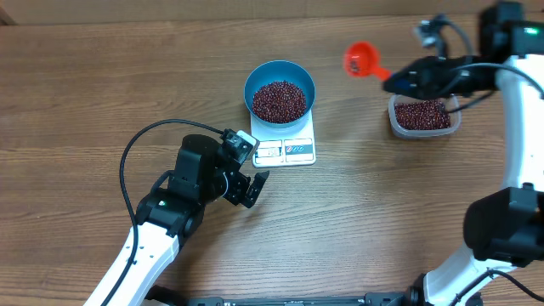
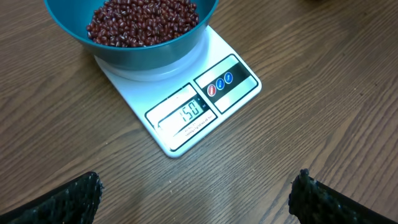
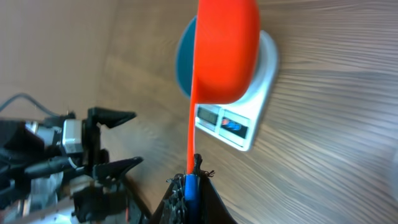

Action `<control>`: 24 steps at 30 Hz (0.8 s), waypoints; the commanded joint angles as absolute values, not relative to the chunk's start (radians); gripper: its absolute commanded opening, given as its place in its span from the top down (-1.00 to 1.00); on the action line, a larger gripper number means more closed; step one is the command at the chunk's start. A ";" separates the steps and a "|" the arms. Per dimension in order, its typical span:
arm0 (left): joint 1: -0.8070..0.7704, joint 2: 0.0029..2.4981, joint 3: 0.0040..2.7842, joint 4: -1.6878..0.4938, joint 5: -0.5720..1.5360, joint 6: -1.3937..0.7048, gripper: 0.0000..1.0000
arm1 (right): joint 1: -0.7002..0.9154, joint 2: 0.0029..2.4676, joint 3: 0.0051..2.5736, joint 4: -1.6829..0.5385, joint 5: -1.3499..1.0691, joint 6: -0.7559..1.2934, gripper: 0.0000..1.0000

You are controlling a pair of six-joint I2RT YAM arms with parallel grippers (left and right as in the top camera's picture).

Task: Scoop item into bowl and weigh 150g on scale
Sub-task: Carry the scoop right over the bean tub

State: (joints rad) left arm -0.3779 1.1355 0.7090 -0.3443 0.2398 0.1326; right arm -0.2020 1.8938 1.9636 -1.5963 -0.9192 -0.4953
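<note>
Right gripper (image 1: pixel 396 82) is clamping the orange scoop (image 1: pixel 360 59) left of the bean tub (image 1: pixel 425 128); left gripper (image 2: pixel 196 196) is hovering, jaws spread, near the scale (image 2: pixel 186 112)

A matt wood-grain table (image 1: pixel 85 85) carries a smooth white plastic scale (image 2: pixel 134 87) and a smooth blue bowl (image 2: pixel 149 53) of glossy maroon beans (image 2: pixel 143 22). The orange scoop (image 3: pixel 227 50) is shiny plastic. The left gripper (image 2: pixel 198 180) has rough, pebbled black fingers (image 2: pixel 68 199).

This looks like a robotics lab: my cabled left arm (image 1: pixel 157 242) and right arm (image 1: pixel 517 119) work at a plain wood-grain bench (image 1: pixel 76 76) carrying a kitchen scale (image 1: pixel 289 151).
</note>
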 commanded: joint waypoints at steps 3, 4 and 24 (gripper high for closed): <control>-0.373 1.139 0.730 -0.344 0.252 0.123 -0.99 | -0.373 1.864 1.989 -1.640 -0.944 -0.581 0.92; -0.373 1.139 0.730 -0.344 0.252 0.123 -0.99 | -0.396 1.864 1.989 -1.641 -0.935 -0.581 0.92; -0.373 1.139 0.730 -0.344 0.252 0.123 -0.99 | -0.464 1.864 1.855 -1.536 -0.585 -0.331 0.92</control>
